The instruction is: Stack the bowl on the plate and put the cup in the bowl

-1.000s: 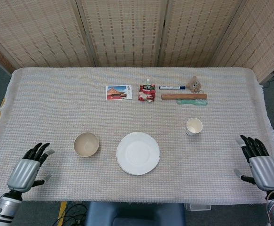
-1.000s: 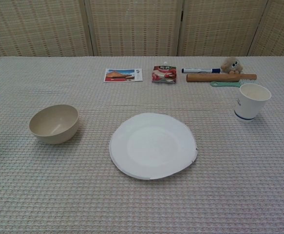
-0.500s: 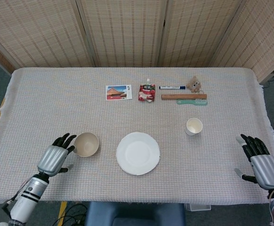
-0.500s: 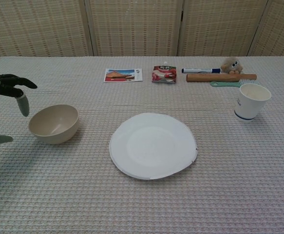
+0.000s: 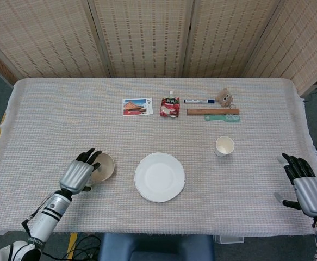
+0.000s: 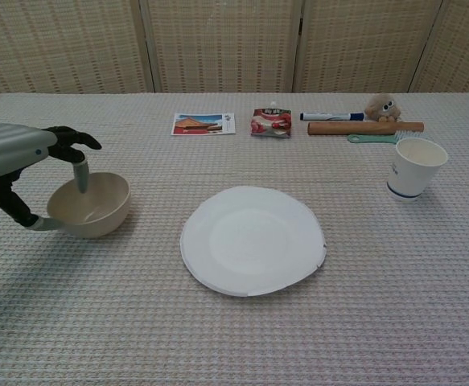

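While the left hand (image 6: 25, 161) reaches over the beige round bowl (image 6: 89, 203) at the white paper plate's (image 6: 253, 240) nine o'clock, fingers apparently inside its rim without clasping, the right hand (image 5: 308, 190) hovers spread.

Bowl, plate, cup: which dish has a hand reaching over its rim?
The tan bowl: the left hand curls over its rim. The plate and cup stand alone.

Head cam overhead, chest cam low; shared table (image 5: 49, 109).
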